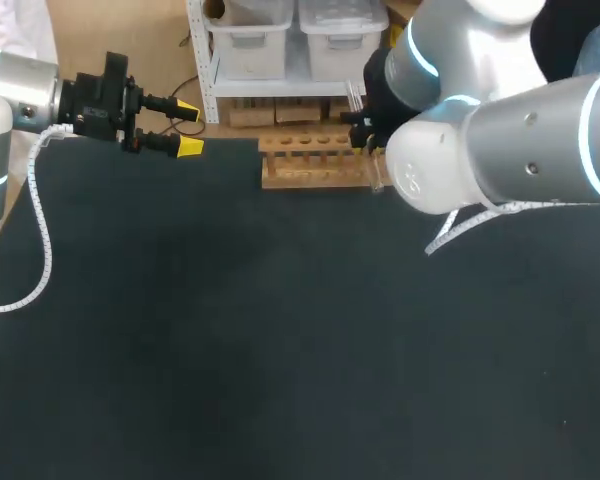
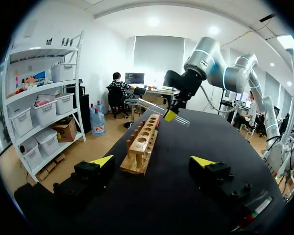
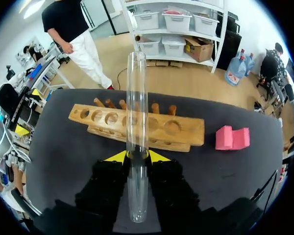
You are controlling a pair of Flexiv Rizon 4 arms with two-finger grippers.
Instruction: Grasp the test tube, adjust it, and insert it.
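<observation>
From above, our left gripper [image 1: 188, 128] hangs well aside of the wooden rack [image 1: 315, 160], fingers apart and empty, probably to leave room. Our right arm bends over the rack's end.

From the left wrist, the right gripper [image 2: 170, 115] carries the test tube [image 2: 154, 106] tilted above the rack's far end.

From the right wrist, its fingers clamp the tube, the rounded end seemingly toward the wrist, so we judge reorienting comes first.

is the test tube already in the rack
No, the right gripper holds the test tube in the air above the rack.
</observation>
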